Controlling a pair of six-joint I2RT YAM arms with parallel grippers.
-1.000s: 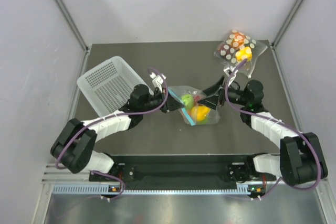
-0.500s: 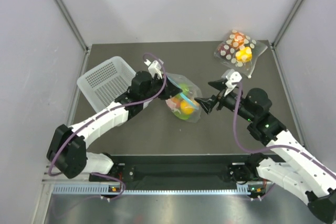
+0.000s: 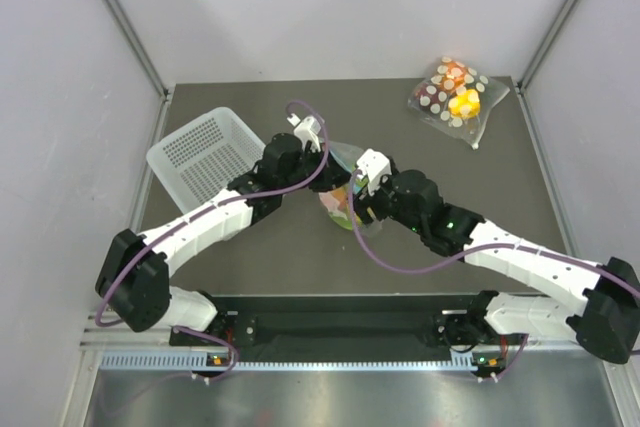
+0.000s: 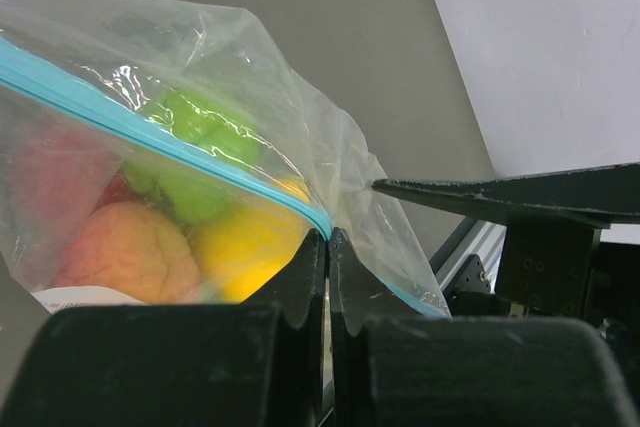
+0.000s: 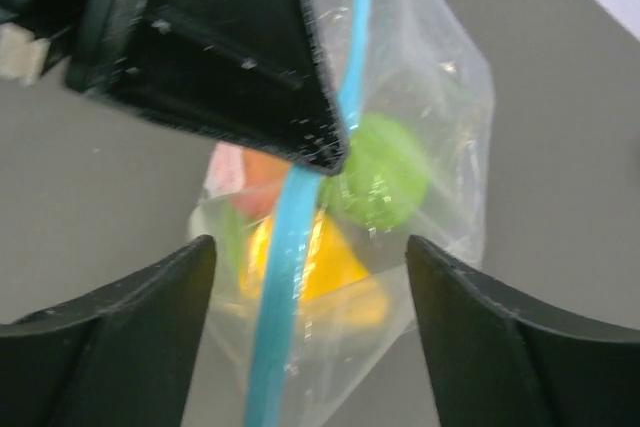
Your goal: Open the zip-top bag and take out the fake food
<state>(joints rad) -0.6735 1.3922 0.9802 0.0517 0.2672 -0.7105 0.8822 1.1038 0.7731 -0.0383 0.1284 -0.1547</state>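
The right gripper [image 5: 310, 247] has swung back in, jaws wide astride the bag's [image 5: 450, 117] teal strip [image 5: 352, 87], while the left gripper [image 4: 328, 247] stays clamped on that strip over the counter's [image 3: 300, 257] middle, fruits [image 5: 385, 172] still inside, so it looks set to pull the mouth open.

No text, label, brand or number can be read anywhere, including on the clear crinkly plastic zip-top bag [image 4: 230, 57].
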